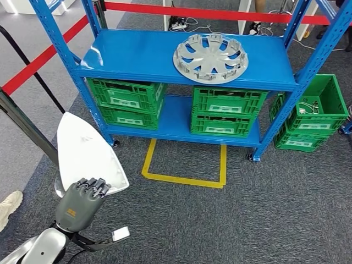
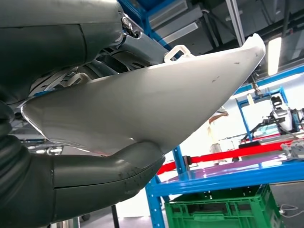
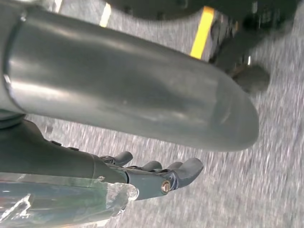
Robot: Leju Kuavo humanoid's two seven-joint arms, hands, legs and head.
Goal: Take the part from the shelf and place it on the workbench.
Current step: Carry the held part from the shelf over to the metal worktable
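A white, pointed plastic panel [image 1: 85, 151] is gripped by the left hand [image 1: 81, 202] above grey carpet [image 1: 249, 214]; the right hand [image 3: 157, 173] is empty, fingers extended, near a blue metal shelf [image 1: 166, 58].

Grey carpet floor [image 1: 265, 220], yellow tape square [image 1: 185, 165], red barrier tape [image 1: 215, 14], ceiling strip light [image 2: 274, 54]

Blue steel shelf [image 1: 141, 55], two tiers, stands on grey carpet floor [image 1: 249, 220]. Top tier: one silver hubcap [image 1: 210, 57], lying flat, right of centre. Lower tier: two stacks of green crates, one left [image 1: 126, 102], one right [image 1: 226, 111]. On the floor beside the shelf's right post, more green crates [image 1: 315, 115]. Yellow tape outline [image 1: 185, 179] on the carpet just before the shelf.
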